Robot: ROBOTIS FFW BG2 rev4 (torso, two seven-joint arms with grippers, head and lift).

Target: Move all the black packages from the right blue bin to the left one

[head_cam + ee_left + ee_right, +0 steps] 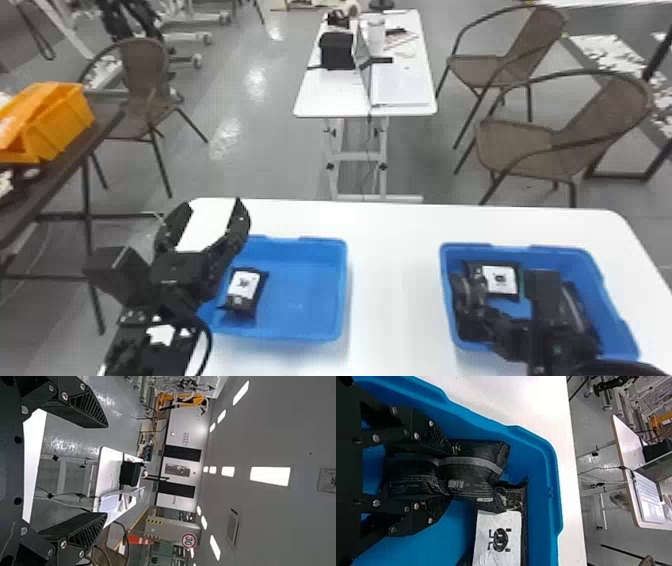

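The black package (470, 469) being picked up sits at the left side of the right blue bin (558, 546), grasped by the right claw (445, 477), whose fingers press it across the middle, presumably because the soft wrap gives there and a waist is easier to keep than an end. Touching or just beside it, on its right, lies a labelled package (500, 280) along the far wall, so the lift should go straight up lest the two drag on each other. The bin's left wall runs close by the grip, and its rim has to be topped before any sideways travel. Then comes the strip of counter (395, 280) between the bins. In the left blue bin (300, 337), a lone package (243, 290) rests toward the left, which leaves the right part as the likelier place for setting down. The left claw (213, 204), released with its fingers spread, hangs at that bin's far left; it would want watching on the approach.
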